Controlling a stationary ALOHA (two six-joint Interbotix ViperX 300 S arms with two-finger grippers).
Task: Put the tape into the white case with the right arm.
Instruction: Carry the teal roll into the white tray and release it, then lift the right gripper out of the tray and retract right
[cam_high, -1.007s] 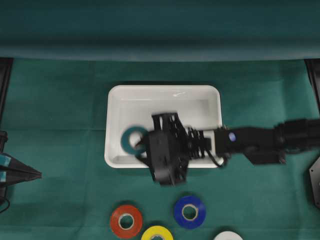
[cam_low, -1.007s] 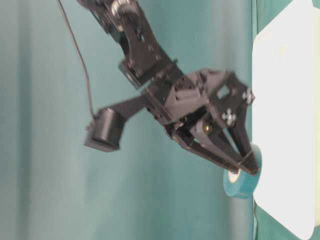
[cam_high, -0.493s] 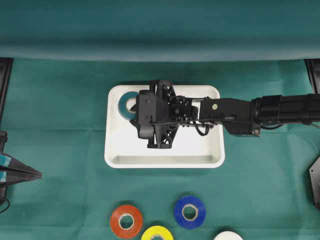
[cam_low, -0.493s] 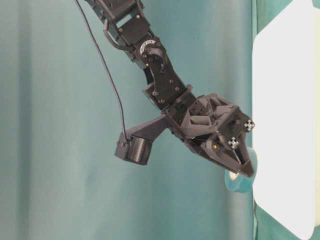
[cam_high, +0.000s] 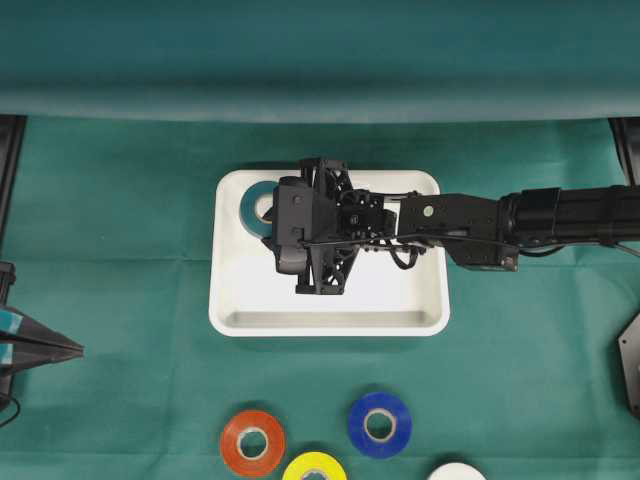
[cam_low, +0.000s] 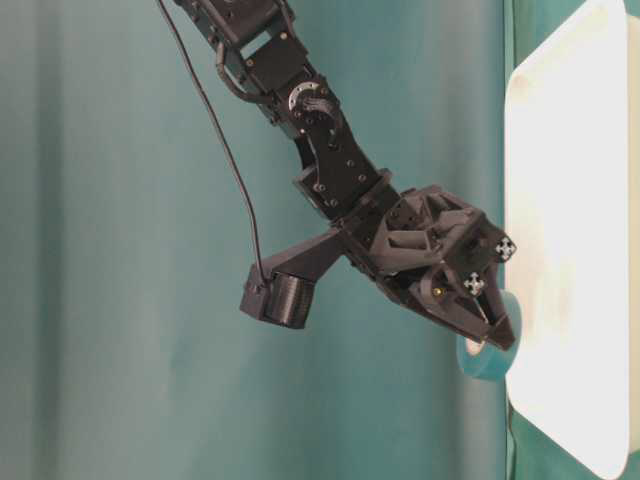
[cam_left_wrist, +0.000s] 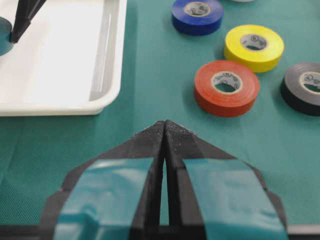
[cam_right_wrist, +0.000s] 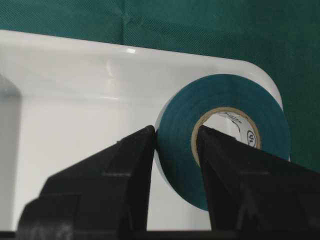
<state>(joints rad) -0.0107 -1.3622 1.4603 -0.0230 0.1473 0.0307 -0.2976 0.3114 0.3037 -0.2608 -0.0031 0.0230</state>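
Note:
A teal tape roll (cam_high: 250, 207) hangs over the far left corner of the white case (cam_high: 330, 325). My right gripper (cam_high: 272, 215) is shut on it. In the right wrist view one finger presses the outside of the roll (cam_right_wrist: 235, 92) and the other sits in its core, the gripper (cam_right_wrist: 176, 134) above the case floor (cam_right_wrist: 75, 65). From table level the tape (cam_low: 485, 358) is close to the case (cam_low: 570, 200); whether they touch I cannot tell. My left gripper (cam_high: 78, 348) rests shut and holds nothing at the left edge, its tips (cam_left_wrist: 165, 125) pressed together.
On the green cloth in front of the case lie a red roll (cam_high: 252, 441), a blue roll (cam_high: 379, 423), a yellow roll (cam_high: 314, 467) and a white roll (cam_high: 456, 471). A black roll (cam_left_wrist: 305, 87) shows in the left wrist view.
My right gripper carried the teal tape from the case's near left rim to its far left corner and then settled a little closer to the case. The left gripper stayed still.

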